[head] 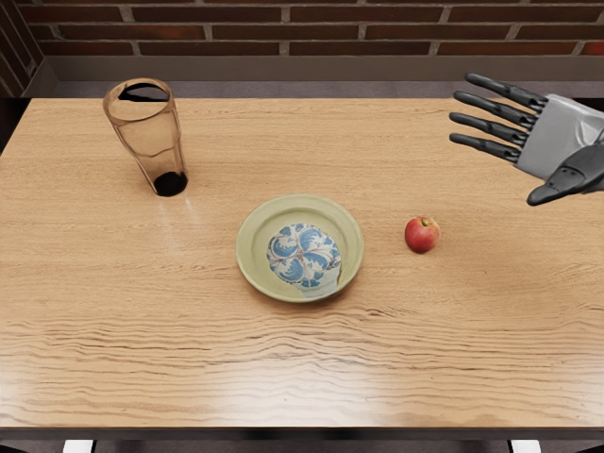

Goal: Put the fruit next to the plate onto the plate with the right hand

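— Where's the fruit?
— I see a small red apple (422, 234) resting on the counter (472, 321). It has a yellowish patch near the top and its stem end is up. It lies on my right of the plate (253, 247), near it but apart.
— And the plate?
— It's round and lies flat, with a pale green rim and a blue-and-white swirl pattern in the middle. A mark on its near edge might be a chip; I can't tell.
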